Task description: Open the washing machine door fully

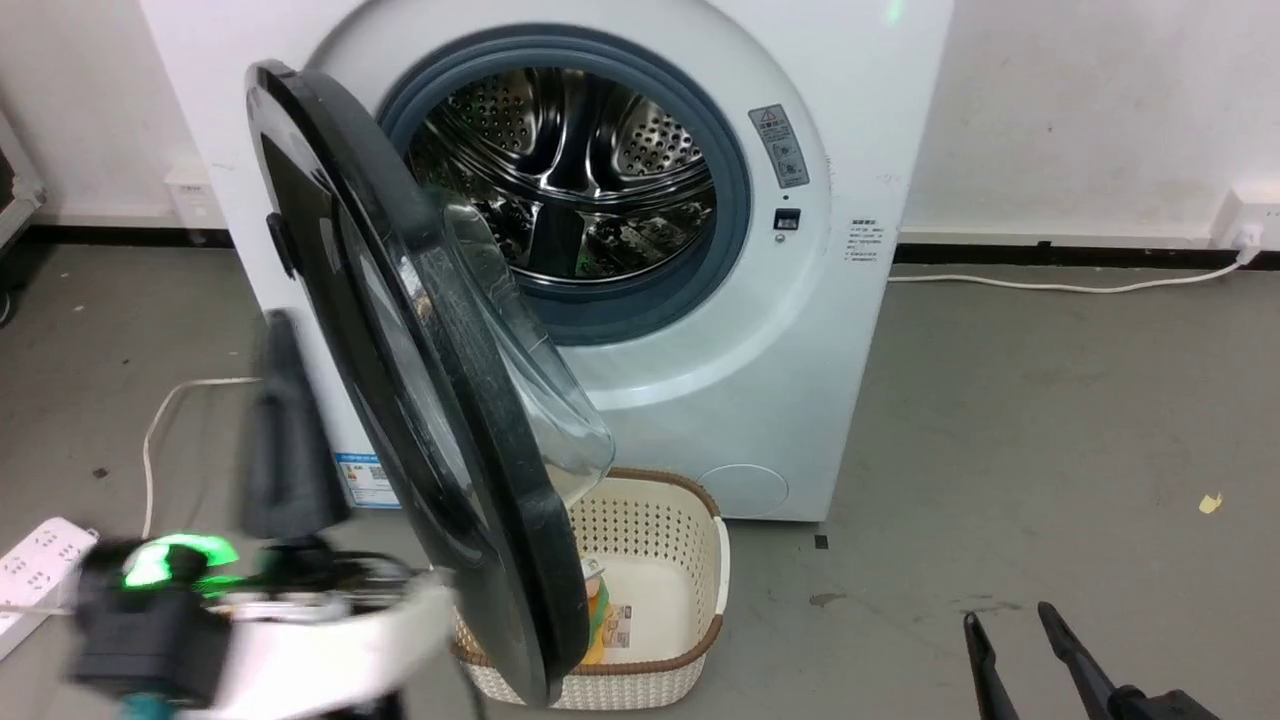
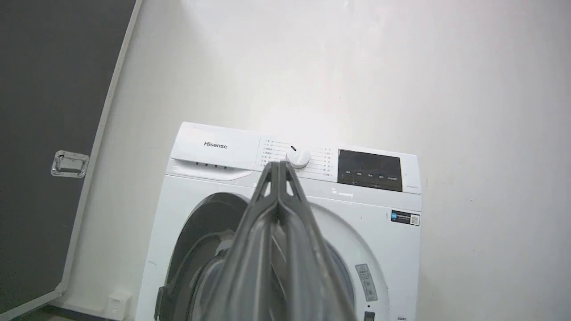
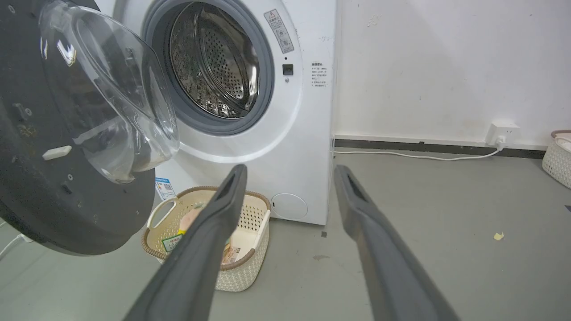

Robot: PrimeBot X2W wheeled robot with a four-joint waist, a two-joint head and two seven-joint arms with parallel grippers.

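Grey floor [image 1: 1050, 420]; the washing machine door [image 1: 440, 400] stands well ajar; my left gripper [image 2: 279, 164] pressed together, empty; my right gripper [image 3: 290, 169] spread apart.

The washing machine door [image 1: 505, 490] is glossy black around a clear, smooth glass bowl. The washing machine [image 1: 800, 350] is smooth, faintly shiny white, its drum [image 1: 570, 160] polished perforated steel. The basket [image 1: 650, 520] looks like matt cream plastic, the floor [image 1: 1050, 420] dull, scuffed grey.
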